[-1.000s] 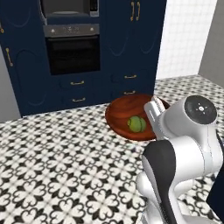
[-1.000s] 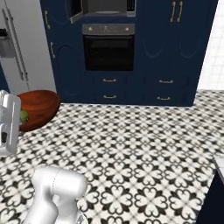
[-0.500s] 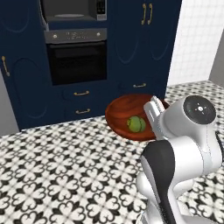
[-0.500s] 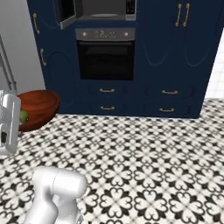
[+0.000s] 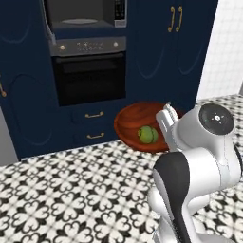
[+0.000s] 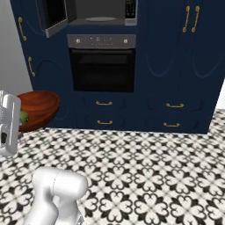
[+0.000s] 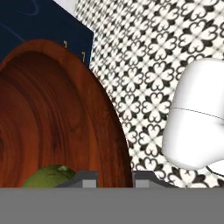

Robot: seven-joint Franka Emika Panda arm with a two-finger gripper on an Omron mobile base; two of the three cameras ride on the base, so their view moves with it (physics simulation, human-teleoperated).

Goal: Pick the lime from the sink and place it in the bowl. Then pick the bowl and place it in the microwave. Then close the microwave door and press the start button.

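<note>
Claw (image 7: 111,177) clenched on rim of the bowl (image 5: 137,123), held off the floor, the lime (image 5: 148,135) resting inside. Open microwave (image 5: 83,21) at about 11 o'clock from bowl in left base view, higher and well apart.

You get even, flat rendered light with no strong cast shadows on the patterned floor (image 5: 71,190). The bowl (image 5: 135,121) carries a soft gloss. Above it, the microwave (image 5: 85,14) cavity stays dim. Edges look slightly soft.
</note>
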